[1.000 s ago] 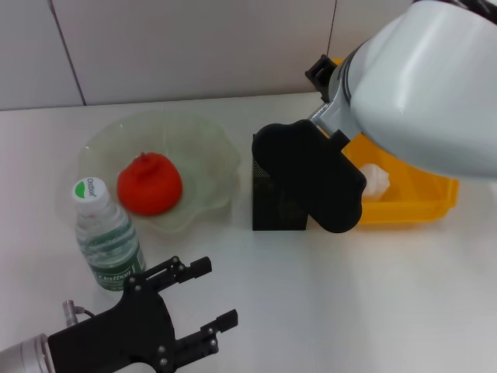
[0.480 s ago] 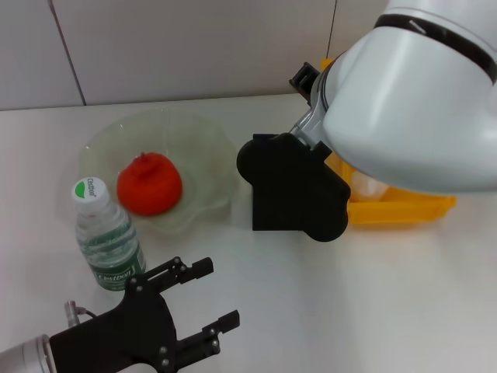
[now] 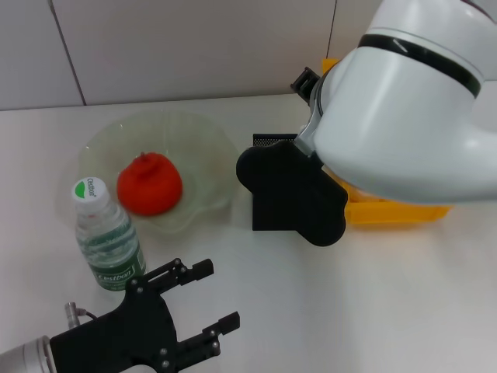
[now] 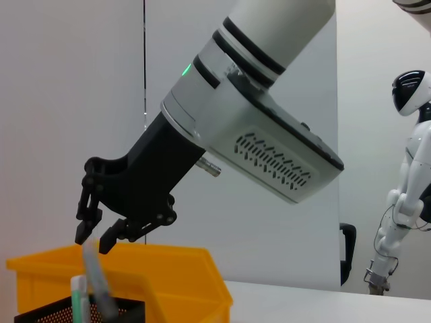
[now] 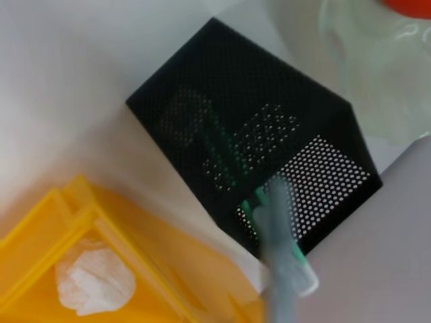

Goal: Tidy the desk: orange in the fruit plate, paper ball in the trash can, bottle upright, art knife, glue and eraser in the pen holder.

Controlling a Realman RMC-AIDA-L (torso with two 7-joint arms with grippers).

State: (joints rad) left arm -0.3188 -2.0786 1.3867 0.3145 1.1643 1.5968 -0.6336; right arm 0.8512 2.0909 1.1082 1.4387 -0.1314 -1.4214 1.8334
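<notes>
Orange [image 3: 149,183] sits in the fruit plate [image 3: 208,148], paper ball [image 5: 94,282] in the trash can [image 5: 40,229], bottle [image 3: 107,239] upright. Right gripper [image 4: 94,237], fingers nearly closed, hangs over the pen holder [image 5: 249,141], where one stick-like item stands and another is just dropping in; I cannot tell whether the eraser is inside. Left gripper [image 3: 200,309] idles spread near the bottle.

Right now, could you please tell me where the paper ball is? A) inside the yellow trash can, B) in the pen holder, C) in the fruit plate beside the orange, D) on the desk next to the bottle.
A: the right wrist view shows the paper ball lying inside the yellow trash can.
</notes>
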